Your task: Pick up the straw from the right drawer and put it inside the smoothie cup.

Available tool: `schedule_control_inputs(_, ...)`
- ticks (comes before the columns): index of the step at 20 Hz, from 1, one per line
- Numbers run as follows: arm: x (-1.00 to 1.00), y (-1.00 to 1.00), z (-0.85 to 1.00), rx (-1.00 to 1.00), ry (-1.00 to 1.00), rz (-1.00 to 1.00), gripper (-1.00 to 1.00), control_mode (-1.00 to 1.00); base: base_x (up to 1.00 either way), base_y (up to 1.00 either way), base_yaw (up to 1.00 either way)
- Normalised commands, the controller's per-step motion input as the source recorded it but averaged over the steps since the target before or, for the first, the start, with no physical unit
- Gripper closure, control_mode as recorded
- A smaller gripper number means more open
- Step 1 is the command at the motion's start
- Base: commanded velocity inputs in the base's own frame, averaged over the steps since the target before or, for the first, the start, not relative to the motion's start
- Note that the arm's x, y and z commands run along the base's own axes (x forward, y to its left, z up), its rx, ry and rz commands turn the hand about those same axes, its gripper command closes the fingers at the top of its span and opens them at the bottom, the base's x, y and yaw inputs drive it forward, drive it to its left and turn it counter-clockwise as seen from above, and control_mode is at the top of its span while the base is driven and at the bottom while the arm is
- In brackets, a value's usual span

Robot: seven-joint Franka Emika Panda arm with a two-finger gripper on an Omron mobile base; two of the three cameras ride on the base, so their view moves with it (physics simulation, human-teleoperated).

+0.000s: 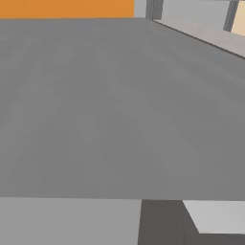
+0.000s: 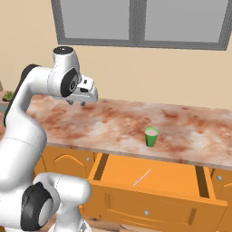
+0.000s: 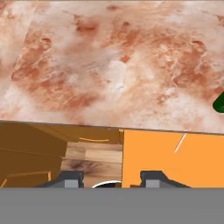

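The right drawer (image 2: 172,174) stands pulled out below the marbled counter (image 2: 113,122), its flat orange inside showing. Inside it the thin whitish straw (image 2: 142,177) lies at a slant. The small green smoothie cup (image 2: 151,136) stands upright on the counter, just behind the drawer. My gripper (image 2: 76,103) hangs open and empty above the counter's left part, well left of the cup. In the hand view the fingertips (image 3: 72,178) stand apart over the counter's front edge, with the drawer (image 3: 175,166), the straw (image 3: 180,143) and a sliver of the cup (image 3: 220,103) to the right.
A grey-framed window (image 2: 140,22) sits in the beige wall behind the counter. An orange cabinet door with an arched panel (image 2: 68,163) is left of the drawer. A small plant (image 2: 7,96) shows at the far left. A flat grey surface (image 1: 119,105) spans the left base view.
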Motion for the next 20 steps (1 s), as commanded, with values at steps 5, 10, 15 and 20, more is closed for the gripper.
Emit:
schedule_control_inputs(5, -0.34, -0.04, -0.03, 0.0, 0.0, 0.0, -1.0, -1.0, 0.0, 0.0, 0.0)
schedule_control_inputs(10, -0.43, 0.0, -0.25, 0.0, 0.0, 0.0, -1.0, -1.0, 0.0, 0.0, 0.0)
schedule_control_inputs(15, -0.12, 0.17, -0.31, -0.02, 0.0, 0.0, -1.0, -1.0, 0.0, 0.0, 0.0)
schedule_control_inputs(20, -0.05, 0.09, -0.43, -0.01, 0.01, 0.0, -1.0, -1.0, 0.0, 0.0, 0.0)
